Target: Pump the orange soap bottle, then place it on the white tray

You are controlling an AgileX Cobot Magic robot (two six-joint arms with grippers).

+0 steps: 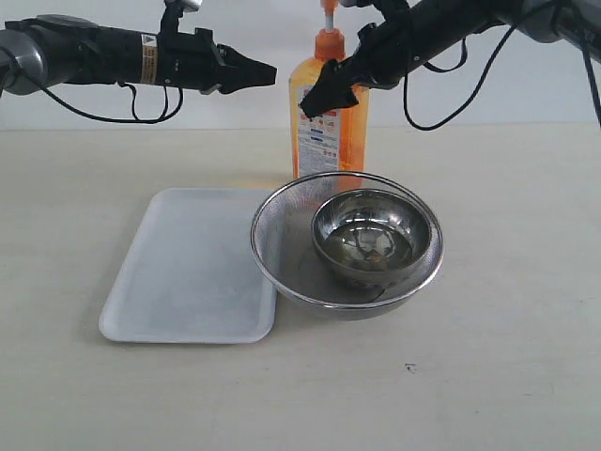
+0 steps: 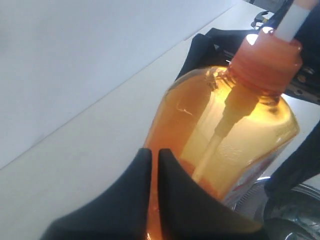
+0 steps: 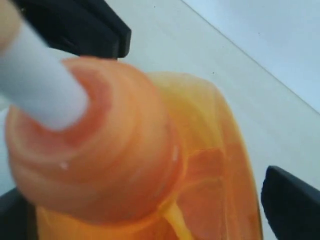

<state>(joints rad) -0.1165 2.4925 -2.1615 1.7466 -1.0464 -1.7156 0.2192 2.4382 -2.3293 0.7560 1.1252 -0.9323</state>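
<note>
Tall translucent orange soap bottle [image 1: 329,141] stands upright on the table [image 1: 507,357] behind a round steel mesh strainer [image 1: 259,252], off the flat white tray [image 1: 188,272]. The right gripper [image 1: 327,94] angles down, jaws wide astride its shoulder; the left gripper [image 1: 270,69] reaches level alongside, nearly closed, empty.

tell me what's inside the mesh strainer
A steel bowl sits inside the mesh strainer. The bowl looks empty, with only reflections on its shiny steel. The strainer's floor beneath the bowl is covered.
</note>
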